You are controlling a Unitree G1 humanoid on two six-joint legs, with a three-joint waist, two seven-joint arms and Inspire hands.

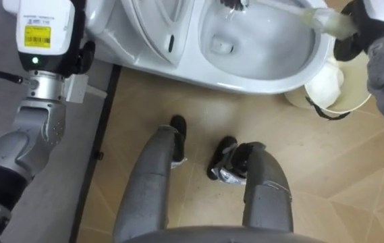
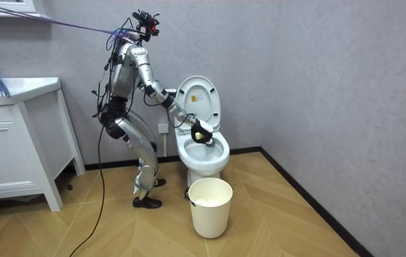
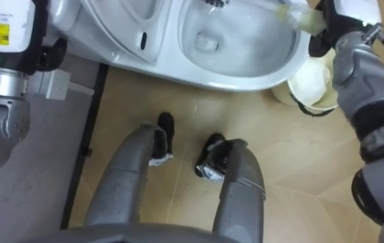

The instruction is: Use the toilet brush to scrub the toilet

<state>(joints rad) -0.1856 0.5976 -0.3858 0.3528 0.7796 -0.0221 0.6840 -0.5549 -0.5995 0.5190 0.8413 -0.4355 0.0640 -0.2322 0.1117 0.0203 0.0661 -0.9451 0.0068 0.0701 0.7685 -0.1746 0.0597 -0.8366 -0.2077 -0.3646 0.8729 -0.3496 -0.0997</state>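
The white toilet (image 1: 272,84) has its bowl open in front of me and its lid (image 2: 197,96) raised. My right hand (image 1: 351,32) comes in from the upper right and is curled round the pale handle of the toilet brush (image 1: 326,20). The handle slants left and down over the rim, and its dark brush head (image 1: 232,3) is inside the bowl at the far side. In the room view I stand bent toward the toilet with that arm stretched out over the bowl (image 2: 204,146). My left forearm (image 1: 40,40) rises at the left beside the lid and leaves the view at the top edge.
A white waste bin (image 1: 333,91) stands on the wooden floor just right of the bowl, close under my right arm. A grey wall with dark skirting (image 1: 100,135) runs along my left. A white cabinet (image 2: 17,143) stands behind me.
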